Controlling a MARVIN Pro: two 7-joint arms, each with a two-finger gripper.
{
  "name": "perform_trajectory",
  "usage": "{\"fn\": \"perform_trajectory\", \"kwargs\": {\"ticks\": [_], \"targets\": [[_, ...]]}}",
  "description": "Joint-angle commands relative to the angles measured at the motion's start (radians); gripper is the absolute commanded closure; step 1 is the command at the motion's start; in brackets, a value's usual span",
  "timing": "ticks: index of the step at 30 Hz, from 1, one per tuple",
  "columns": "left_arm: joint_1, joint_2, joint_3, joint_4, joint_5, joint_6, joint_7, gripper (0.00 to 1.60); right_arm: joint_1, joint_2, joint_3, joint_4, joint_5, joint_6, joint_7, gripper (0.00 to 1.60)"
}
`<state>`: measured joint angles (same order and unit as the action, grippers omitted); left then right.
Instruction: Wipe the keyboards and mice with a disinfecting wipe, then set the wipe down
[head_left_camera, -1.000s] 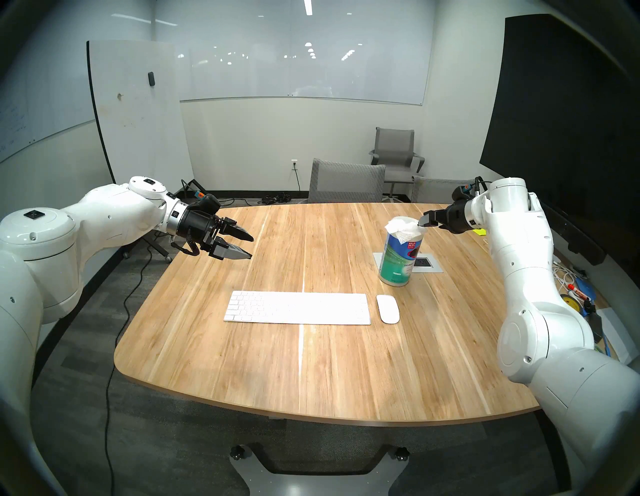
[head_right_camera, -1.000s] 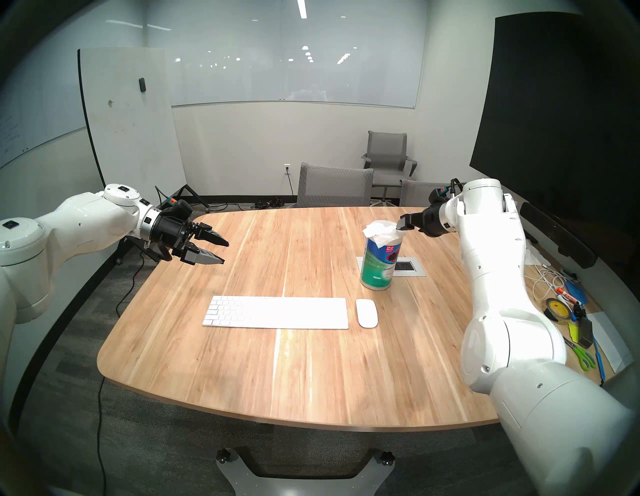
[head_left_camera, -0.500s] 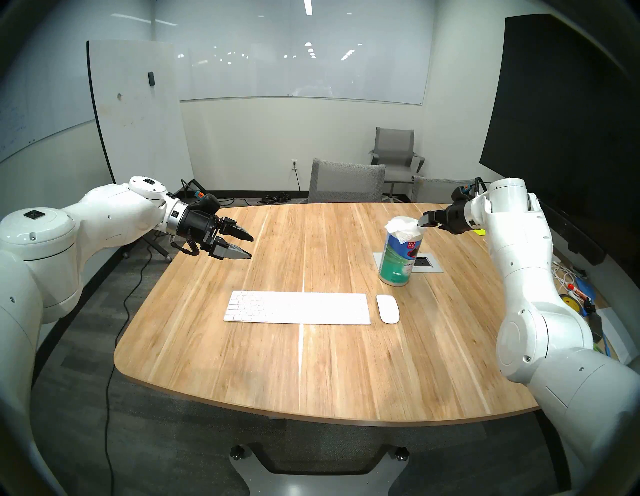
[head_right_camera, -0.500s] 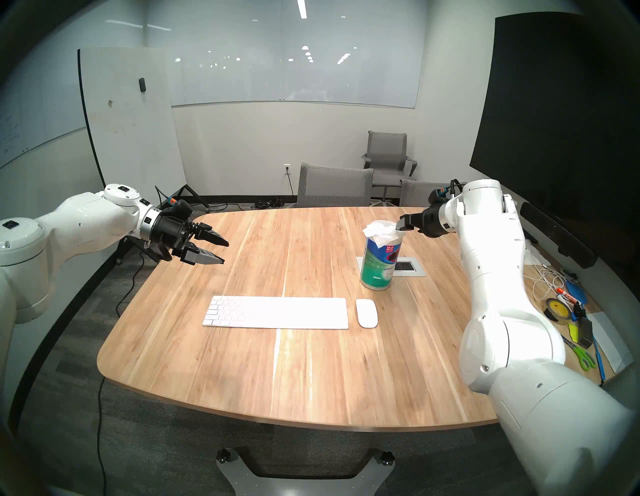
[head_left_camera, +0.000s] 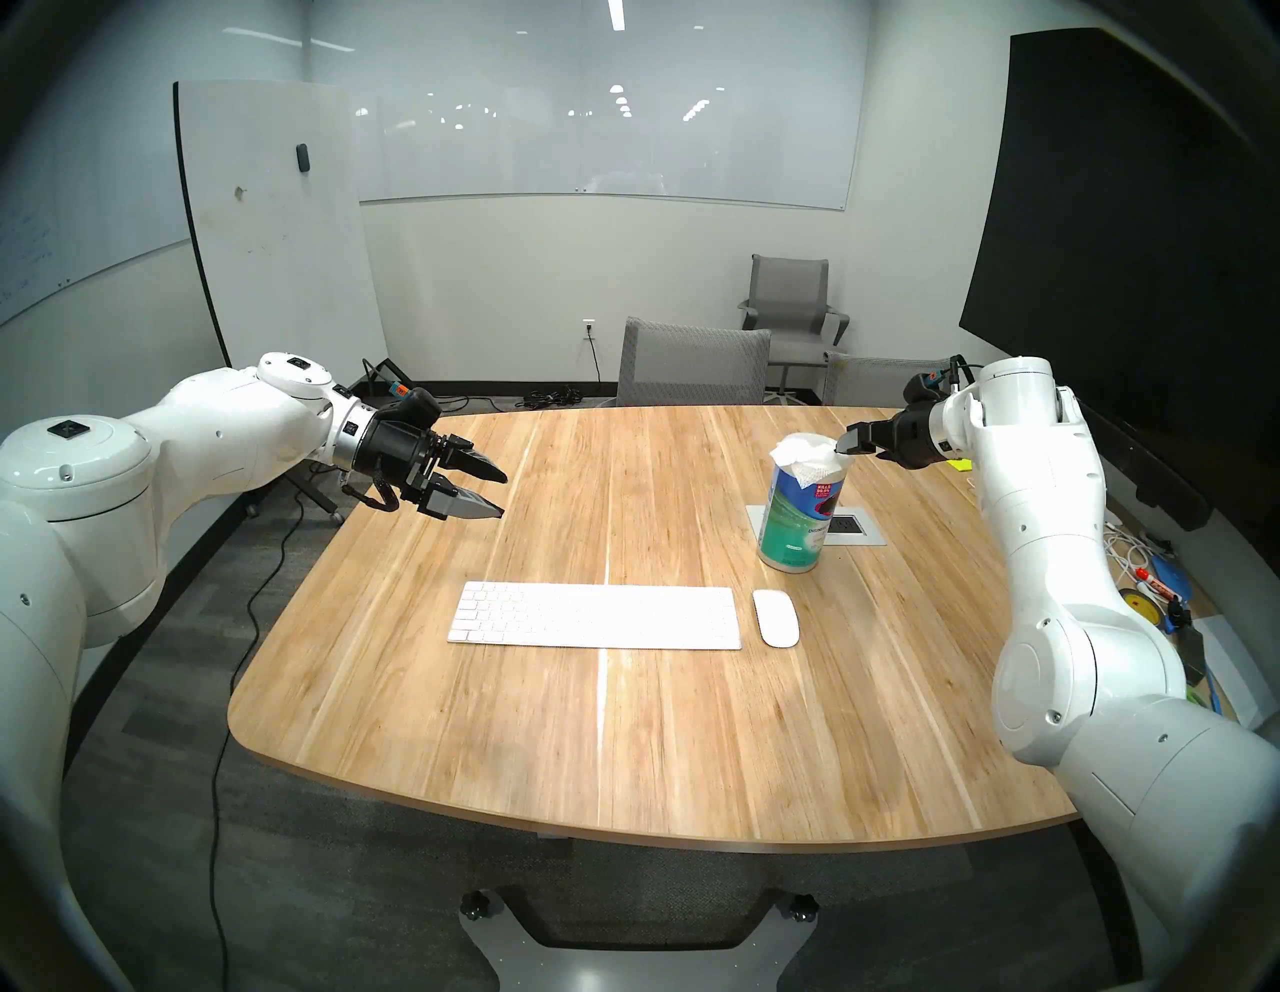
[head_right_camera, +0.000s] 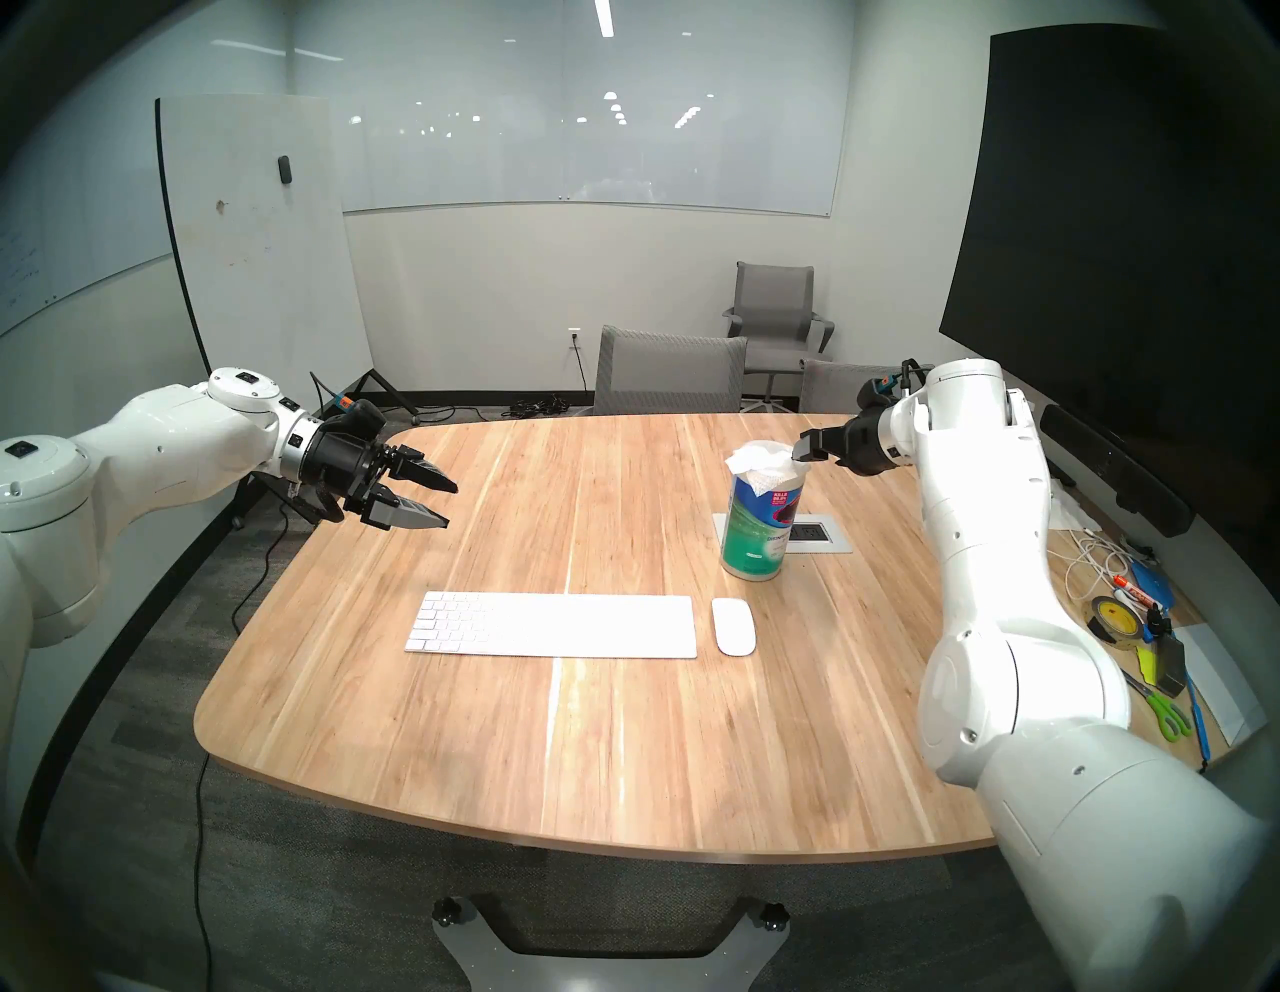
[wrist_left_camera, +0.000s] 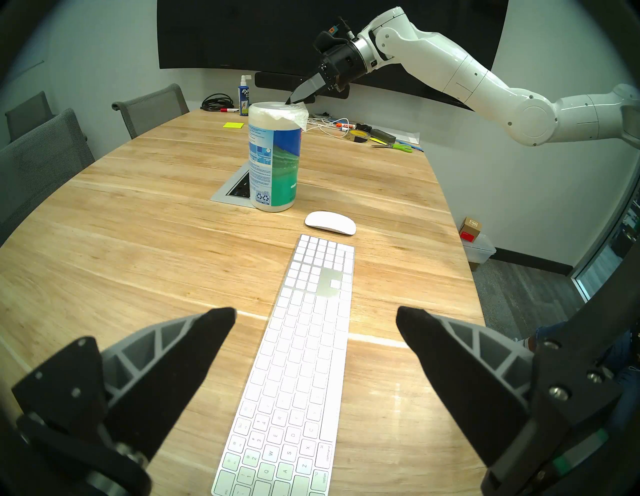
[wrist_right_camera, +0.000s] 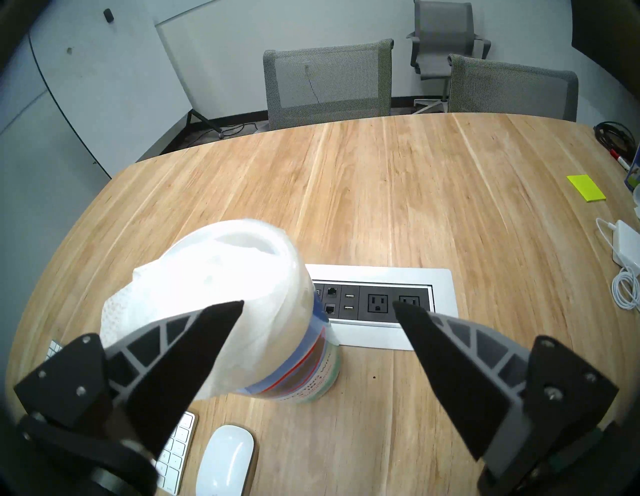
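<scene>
Wooden table (head_left_camera: 623, 748) — rumpled white wipe (head_left_camera: 803, 454)

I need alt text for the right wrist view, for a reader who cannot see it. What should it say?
The open right end effector hovers beside a tall green-and-blue wipe canister, a soft white quilted wipe draped over its top. Behind, on the light wooden table, lies a silver power outlet panel; below, a glossy white oval mouse.

mouse (head_left_camera: 776, 618) right of keyboard (head_left_camera: 594, 616), canister (head_left_camera: 795, 516) behind
</scene>
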<state>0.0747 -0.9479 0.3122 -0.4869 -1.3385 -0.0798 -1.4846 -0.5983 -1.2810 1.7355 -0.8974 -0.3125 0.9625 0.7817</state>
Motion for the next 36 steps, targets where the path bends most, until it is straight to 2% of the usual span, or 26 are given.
{"fn": "perform_trajectory", "kwargs": {"ticks": [1,9,21,28,36], "targets": [[-0.020,0.000,-0.008,0.001,-0.004,0.001,0.001,0.00,0.027,0.001,0.000,-0.016,-0.003,-0.003,0.001,0.00],[-0.020,0.000,-0.008,0.000,-0.003,0.002,0.001,0.00,0.028,-0.002,0.005,-0.016,-0.012,-0.003,0.005,0.00],[-0.022,-0.026,0.004,-0.015,0.023,-0.019,0.050,0.00,0.028,-0.005,0.012,-0.016,-0.024,-0.003,0.011,0.00],[-0.018,-0.050,-0.006,0.000,0.026,-0.015,0.103,0.00,0.029,-0.007,0.015,-0.015,-0.030,-0.003,0.014,0.00],[-0.018,-0.109,-0.013,0.028,0.032,-0.022,0.147,0.00,0.029,-0.010,0.021,-0.014,-0.039,-0.003,0.018,0.00]]}}
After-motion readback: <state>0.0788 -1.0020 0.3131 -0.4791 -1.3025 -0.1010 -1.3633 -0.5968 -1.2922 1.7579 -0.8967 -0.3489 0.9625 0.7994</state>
